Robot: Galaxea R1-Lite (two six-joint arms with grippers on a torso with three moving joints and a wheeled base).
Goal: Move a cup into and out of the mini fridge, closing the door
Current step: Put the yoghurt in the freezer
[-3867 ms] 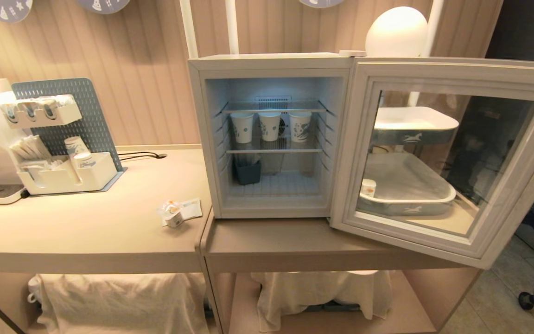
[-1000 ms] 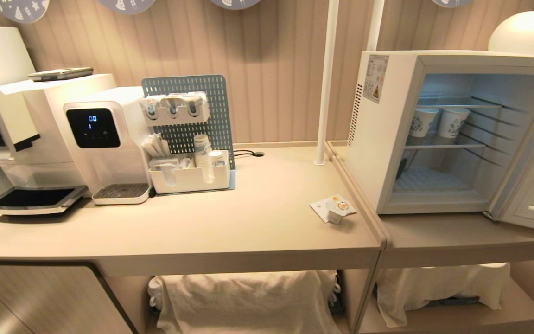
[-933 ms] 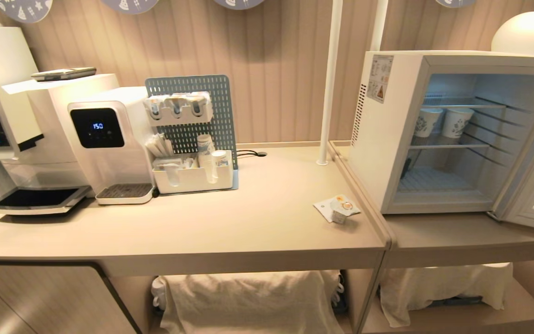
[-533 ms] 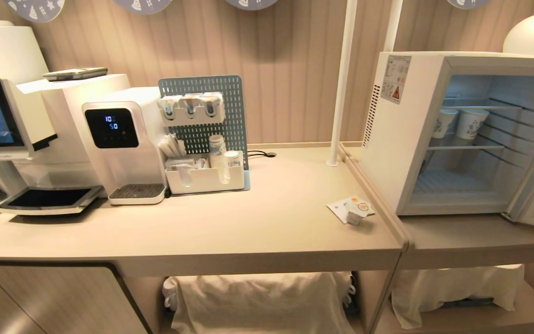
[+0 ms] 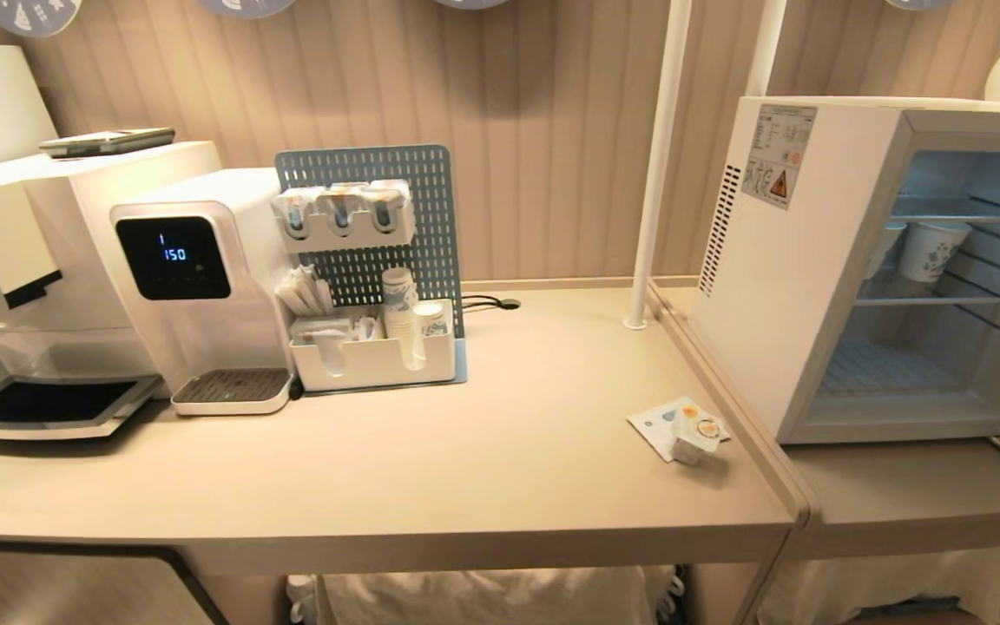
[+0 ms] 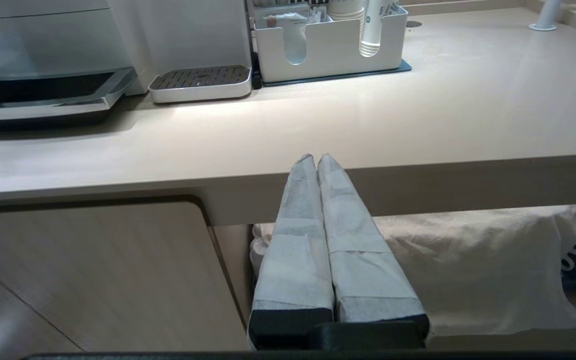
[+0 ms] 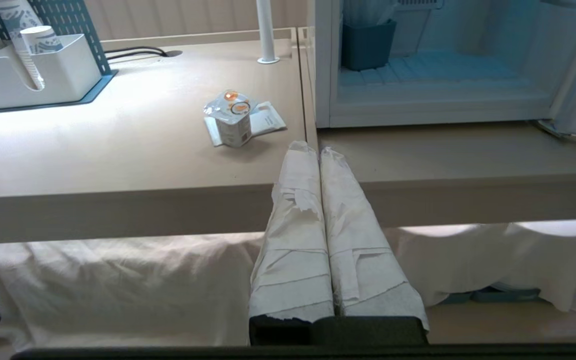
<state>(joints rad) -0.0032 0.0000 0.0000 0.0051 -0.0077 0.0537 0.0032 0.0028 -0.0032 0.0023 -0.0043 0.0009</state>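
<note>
Camera shifted; cup (image 7: 232, 121) beyond right fingers (image 7: 302, 170).

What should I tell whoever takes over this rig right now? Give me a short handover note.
Left gripper: shut, empty, parked low before the counter's front edge.
Right gripper: shut, empty, parked the same way, short of the cup.
Tiny white plastic cup with the orange-marked foil top: on a small paper card, on the beige counter, just left of the fridge.
Boxy white mini fridge: standing open, its door almost wholly out of view; taller patterned paper cups on its wire shelf.
Done: nothing is gripped yet.
Left: put the cup in, take it out, close the door.
</note>
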